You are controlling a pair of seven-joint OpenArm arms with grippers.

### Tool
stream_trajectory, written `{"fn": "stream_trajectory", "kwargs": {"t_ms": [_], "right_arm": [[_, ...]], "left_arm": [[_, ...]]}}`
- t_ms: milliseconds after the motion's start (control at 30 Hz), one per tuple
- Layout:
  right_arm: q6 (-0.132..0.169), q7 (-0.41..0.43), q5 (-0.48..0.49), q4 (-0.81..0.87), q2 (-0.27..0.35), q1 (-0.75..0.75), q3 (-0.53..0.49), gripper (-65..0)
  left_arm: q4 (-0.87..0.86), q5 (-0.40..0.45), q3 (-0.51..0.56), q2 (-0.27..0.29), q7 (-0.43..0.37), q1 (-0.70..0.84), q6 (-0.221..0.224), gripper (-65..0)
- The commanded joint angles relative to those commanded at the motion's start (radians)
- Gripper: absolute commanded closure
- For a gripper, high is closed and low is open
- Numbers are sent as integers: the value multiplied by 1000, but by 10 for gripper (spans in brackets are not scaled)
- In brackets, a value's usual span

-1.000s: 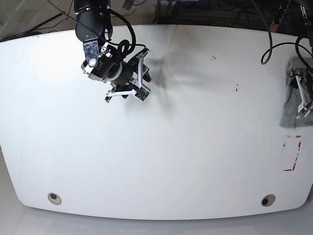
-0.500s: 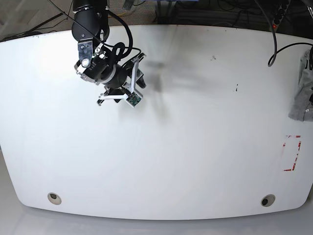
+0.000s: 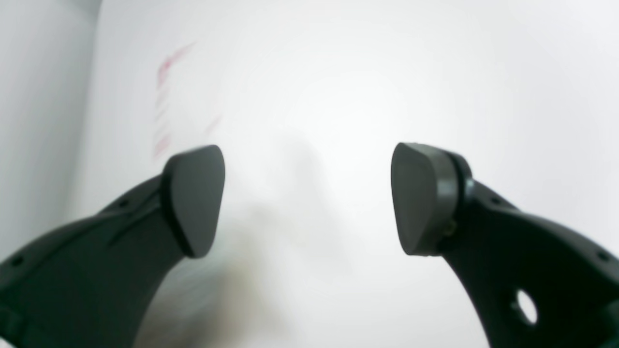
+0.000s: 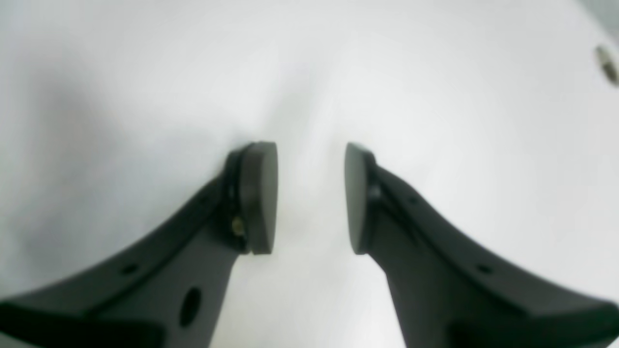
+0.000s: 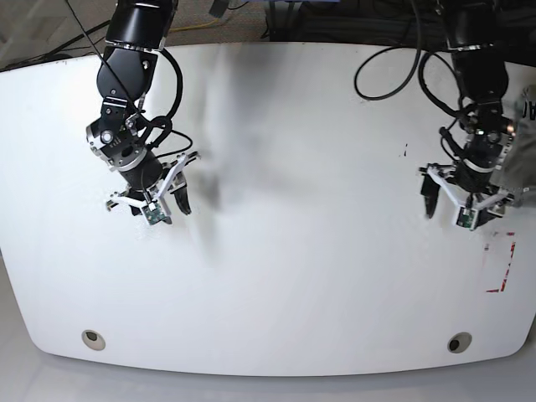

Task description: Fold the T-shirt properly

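Note:
Only a strip of the grey T-shirt [image 5: 524,163] shows, at the table's far right edge in the base view, with a black letter on it. My left gripper [image 5: 467,206] hangs over the white table just left of the shirt. It is open and holds nothing. In the left wrist view, the left gripper [image 3: 307,198] has its pads wide apart over bare table. My right gripper [image 5: 152,203] is over the table's left side, far from the shirt. In its wrist view, the right gripper [image 4: 311,198] is open with a narrower gap and nothing in it.
A red tape mark [image 5: 501,264] lies on the table near the right edge, and the same red tape mark [image 3: 164,92] shows blurred in the left wrist view. Two round holes [image 5: 94,338] [image 5: 458,342] sit near the front edge. Cables [image 5: 394,50] hang at the back.
The right arm has swung left and toward the table's front. The left arm has come into view from the right edge and now hangs over the table with its gripper open.

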Motion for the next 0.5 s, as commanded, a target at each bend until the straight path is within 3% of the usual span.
{"fn": "stream_trajectory", "kwargs": {"t_ms": [133,233,367,500], "right_arm": [[0,195,9,-126,28,-12,29,-225],[0,281,72,-201,63,-58,28,-225],[-10,285,207,-190,104,-167,26,-228],[-12,287,267,-166,107,-295,32,-228]], "left_arm": [[-29,3,118,5,-210,121,129,-499],[-8,3,158,8,-276,229,180,-499],[69,-3,164,26,-285,358,189,-499],[153,-3,157,83,-287,502,189,-496]]}}
